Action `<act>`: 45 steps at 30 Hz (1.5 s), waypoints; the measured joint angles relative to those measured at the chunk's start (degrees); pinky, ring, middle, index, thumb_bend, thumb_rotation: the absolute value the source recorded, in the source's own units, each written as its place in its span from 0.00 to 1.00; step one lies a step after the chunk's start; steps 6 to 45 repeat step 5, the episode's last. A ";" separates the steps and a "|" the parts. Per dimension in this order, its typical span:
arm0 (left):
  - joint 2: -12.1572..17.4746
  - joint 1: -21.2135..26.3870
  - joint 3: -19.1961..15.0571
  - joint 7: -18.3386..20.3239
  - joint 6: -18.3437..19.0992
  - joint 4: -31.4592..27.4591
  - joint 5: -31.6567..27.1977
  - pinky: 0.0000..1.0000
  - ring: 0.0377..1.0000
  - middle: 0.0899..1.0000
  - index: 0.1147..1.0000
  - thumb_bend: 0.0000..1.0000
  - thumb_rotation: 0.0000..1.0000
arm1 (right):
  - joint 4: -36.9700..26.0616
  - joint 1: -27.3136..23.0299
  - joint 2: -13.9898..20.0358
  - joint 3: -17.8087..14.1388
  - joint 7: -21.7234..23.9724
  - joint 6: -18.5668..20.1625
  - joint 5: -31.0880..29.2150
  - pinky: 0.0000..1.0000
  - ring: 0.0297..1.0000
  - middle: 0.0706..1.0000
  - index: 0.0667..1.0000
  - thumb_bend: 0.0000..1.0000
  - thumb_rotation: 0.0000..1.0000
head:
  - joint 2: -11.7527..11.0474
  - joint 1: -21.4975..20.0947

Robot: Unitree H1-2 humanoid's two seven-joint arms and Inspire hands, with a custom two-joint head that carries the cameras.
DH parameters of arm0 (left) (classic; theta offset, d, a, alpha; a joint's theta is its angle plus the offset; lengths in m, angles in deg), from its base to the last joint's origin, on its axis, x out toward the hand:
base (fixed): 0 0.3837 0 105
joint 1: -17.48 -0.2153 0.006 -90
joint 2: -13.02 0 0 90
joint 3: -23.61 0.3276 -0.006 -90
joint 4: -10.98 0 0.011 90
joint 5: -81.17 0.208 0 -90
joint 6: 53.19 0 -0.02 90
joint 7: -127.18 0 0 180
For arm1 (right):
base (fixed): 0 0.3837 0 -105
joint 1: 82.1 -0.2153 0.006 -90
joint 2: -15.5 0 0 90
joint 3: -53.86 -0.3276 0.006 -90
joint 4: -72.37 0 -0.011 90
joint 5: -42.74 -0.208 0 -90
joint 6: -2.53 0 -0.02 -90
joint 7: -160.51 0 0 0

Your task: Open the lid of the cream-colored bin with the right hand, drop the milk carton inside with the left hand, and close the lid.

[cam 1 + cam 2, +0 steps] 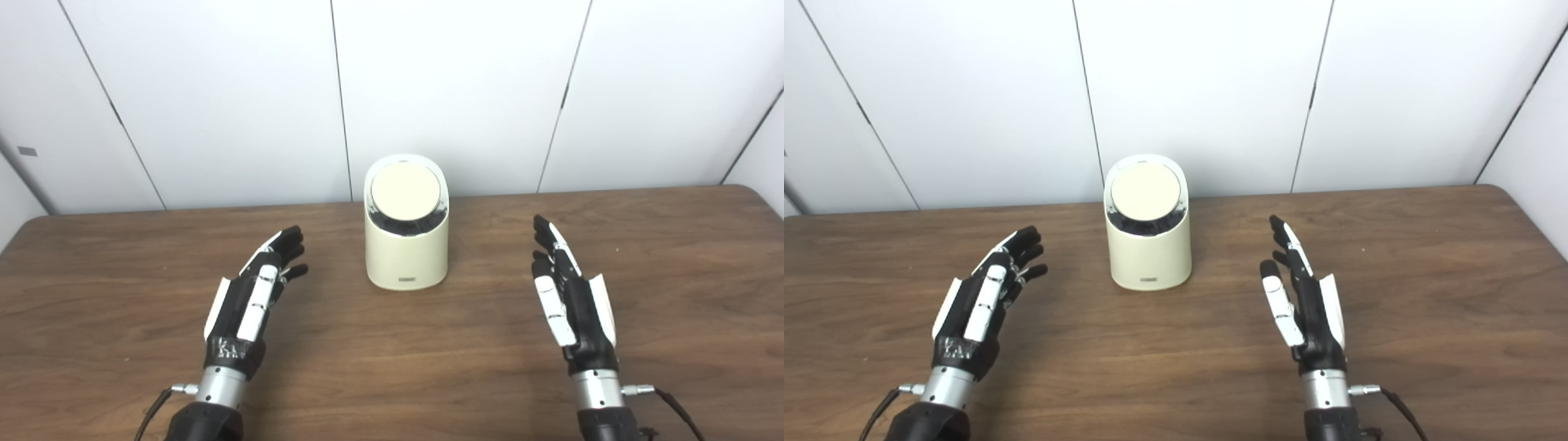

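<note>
While both arms reach in from the near edge, the brown wood-grain worktop (392,343) fills most of the scene, running far to a wall of white panels (453,92) split by thin dark seams.

Cream-colored bin (407,257): stands upright on the worktop, centre-far, close to the back edge. Rounded body, small label plate low on its near face. Top slopes toward the camera.

Lid (405,192): round, cream disc, seated flat in a white collar with a dark glossy band below its near rim. Reads as closed.

Left hand (254,294): near-left of the bin, well apart from it. Palm turned inward and somewhat up, fingers (288,242) spread and lightly curled, holding nothing. Black and white shell, silver wrist cuff, thin cable trailing off the wrist.

Right hand (1301,294): near-right of the bin, also well apart. Held on edge, palm facing left toward the bin, fingers extended toward the far side and parted, thumb standing off; empty. Same silver cuff and cable at the wrist.

Milk carton: not seen in either eye view.
</note>
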 measured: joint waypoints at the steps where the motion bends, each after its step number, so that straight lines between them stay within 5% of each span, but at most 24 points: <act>1: -0.07 -0.27 -0.11 -0.07 0.00 0.00 0.02 0.84 0.89 0.88 0.89 0.21 0.75 | 0.00 0.53 -0.18 0.09 0.00 0.05 0.11 0.84 0.90 0.91 0.88 0.20 0.96 | 0.09 0.09; 45: -0.17 -1.20 -0.60 -0.47 0.01 -0.59 -0.01 0.85 0.89 0.88 0.89 0.23 0.76 | -1.20 2.32 -1.11 0.12 -0.01 1.52 0.89 0.83 0.90 0.89 0.87 0.19 0.94 | 0.35 0.00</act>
